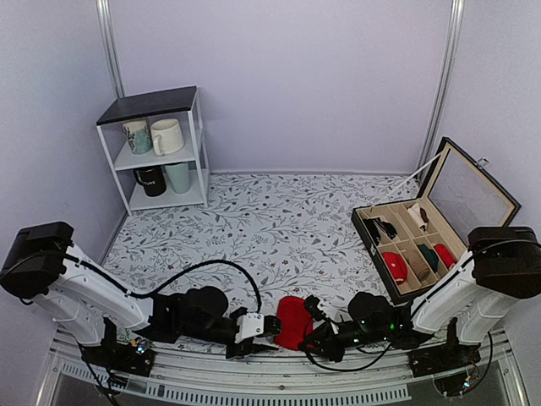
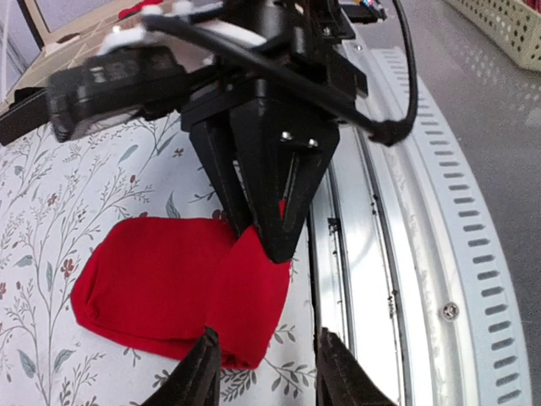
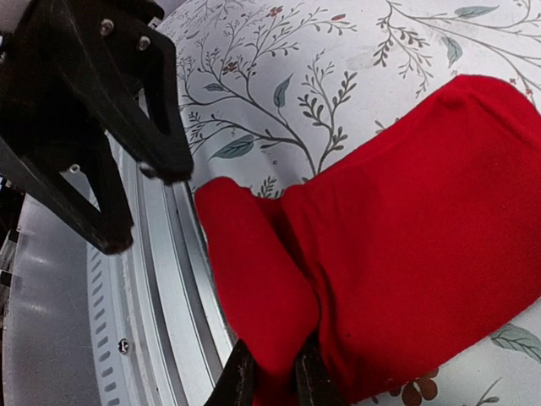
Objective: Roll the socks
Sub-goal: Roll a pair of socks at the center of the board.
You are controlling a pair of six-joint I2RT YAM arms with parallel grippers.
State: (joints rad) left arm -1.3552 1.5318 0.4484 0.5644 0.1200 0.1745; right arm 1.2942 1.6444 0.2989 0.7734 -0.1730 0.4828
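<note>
The socks [image 1: 293, 321], a red folded bundle, lie at the near edge of the table [image 1: 279, 228], long axis roughly twelve to six. The left gripper [image 1: 270, 326] is at their nine o'clock, the right gripper [image 1: 310, 327] at three.

Left wrist: the left jaws stand apart, released, at the bundle's six o'clock corner.

Right wrist: the right gripper is clenched on a red fold.

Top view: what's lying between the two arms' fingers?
Only the red socks, bunched up; the right fingers pinch them. The top view shows it.
</note>
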